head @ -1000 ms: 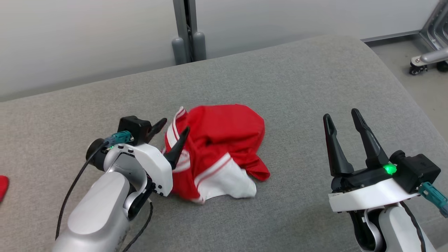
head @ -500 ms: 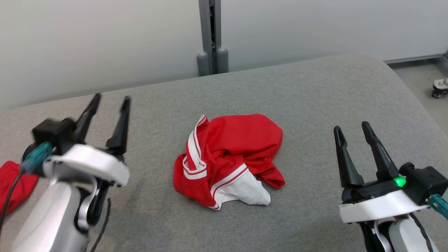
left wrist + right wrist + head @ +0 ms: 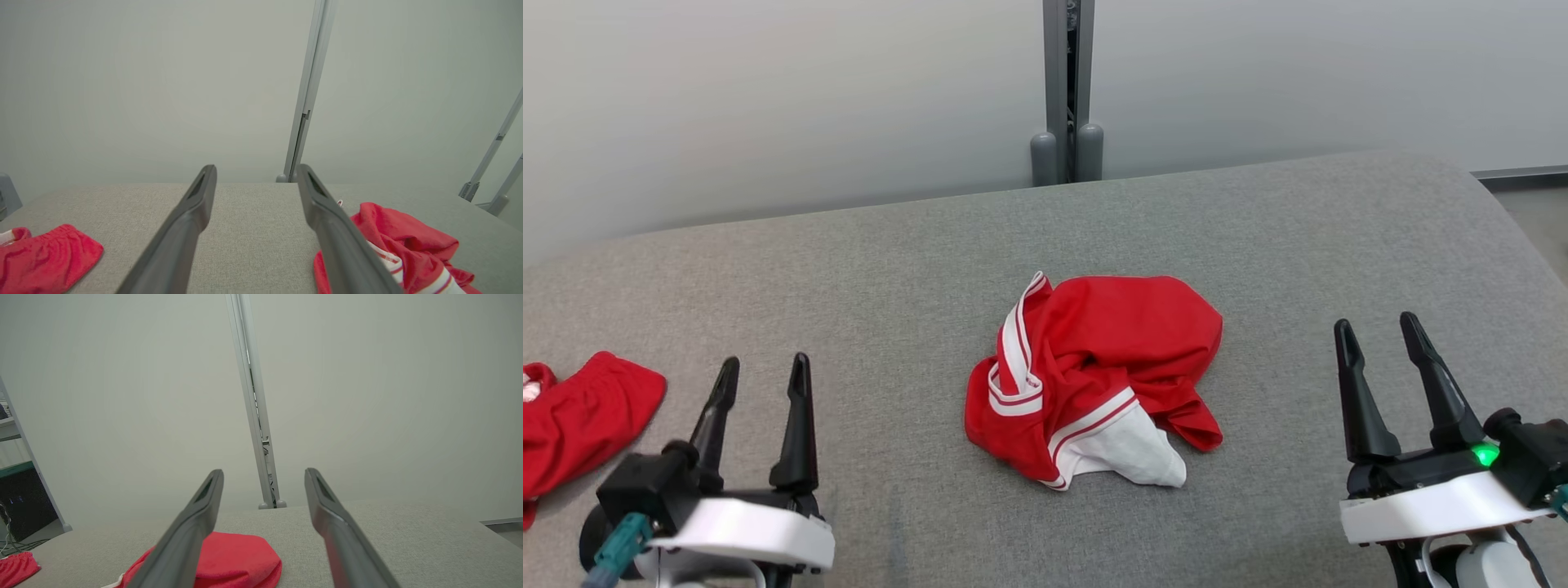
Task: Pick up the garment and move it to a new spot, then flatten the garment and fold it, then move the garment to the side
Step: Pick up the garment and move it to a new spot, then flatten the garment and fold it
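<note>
The left gripper [image 3: 765, 362] is drawn back off the crumpled red-and-white garment [image 3: 1119, 351], which lies well to its right. It and the right gripper [image 3: 1375, 322] both gape, empty.

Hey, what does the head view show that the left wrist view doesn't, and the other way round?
Head view: the right end effector, open, to the right of the crumpled red and white garment. Left wrist view: slanted metal struts at the far right. Both: the garment, the open left end effector, a second red cloth to the left, the grey padded surface and the upright post.
</note>
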Available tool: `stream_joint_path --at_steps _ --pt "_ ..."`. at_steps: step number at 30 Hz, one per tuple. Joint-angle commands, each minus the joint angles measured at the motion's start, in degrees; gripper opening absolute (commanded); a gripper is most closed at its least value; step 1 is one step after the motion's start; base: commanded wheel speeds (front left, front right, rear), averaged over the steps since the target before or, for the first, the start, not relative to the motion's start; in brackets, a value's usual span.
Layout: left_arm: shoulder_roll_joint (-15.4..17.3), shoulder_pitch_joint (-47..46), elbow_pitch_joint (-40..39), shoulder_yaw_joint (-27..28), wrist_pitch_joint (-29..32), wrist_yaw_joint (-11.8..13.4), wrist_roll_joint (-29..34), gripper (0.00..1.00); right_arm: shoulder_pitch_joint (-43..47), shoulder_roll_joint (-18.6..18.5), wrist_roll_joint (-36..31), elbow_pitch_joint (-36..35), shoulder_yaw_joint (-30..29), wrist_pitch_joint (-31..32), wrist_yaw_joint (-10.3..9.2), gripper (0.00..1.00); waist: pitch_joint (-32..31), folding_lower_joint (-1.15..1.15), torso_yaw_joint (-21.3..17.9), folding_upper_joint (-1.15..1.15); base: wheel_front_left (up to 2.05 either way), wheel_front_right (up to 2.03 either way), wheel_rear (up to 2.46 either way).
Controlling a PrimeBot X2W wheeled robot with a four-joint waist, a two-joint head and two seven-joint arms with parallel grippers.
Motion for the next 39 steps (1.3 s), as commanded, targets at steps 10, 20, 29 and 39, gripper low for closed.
stream_joint_path --at_steps 10,20,29,39 --pt "-4.6 3.3 -0.1 0.3 -3.0 2.4 0.6 1.00 3.5 0.3 -0.3 -0.7 -1.8 0.4 0.09 1.00 -0.6 0.00 1.4 0.00 0.00 0.00 0.00" --pt "-5.7 2.7 1.4 -0.2 -3.4 1.3 1.4 1.00 2.8 0.3 -0.3 -1.7 -1.6 1.3 0.09 1.00 -0.8 0.00 1.3 0.00 0.00 0.00 0.00" --pt "-6.0 2.4 2.1 -0.2 -3.6 1.3 1.5 1.00 3.0 0.4 -0.5 -2.0 -1.6 1.6 0.09 1.00 -0.7 0.00 1.2 0.00 0.00 0.00 0.00" --pt "-5.9 1.9 2.8 -0.6 -3.5 1.2 1.2 1.00 2.6 0.5 -0.3 -1.8 -1.4 1.6 0.09 1.00 -0.8 0.00 1.0 0.00 0.00 0.00 0.00"
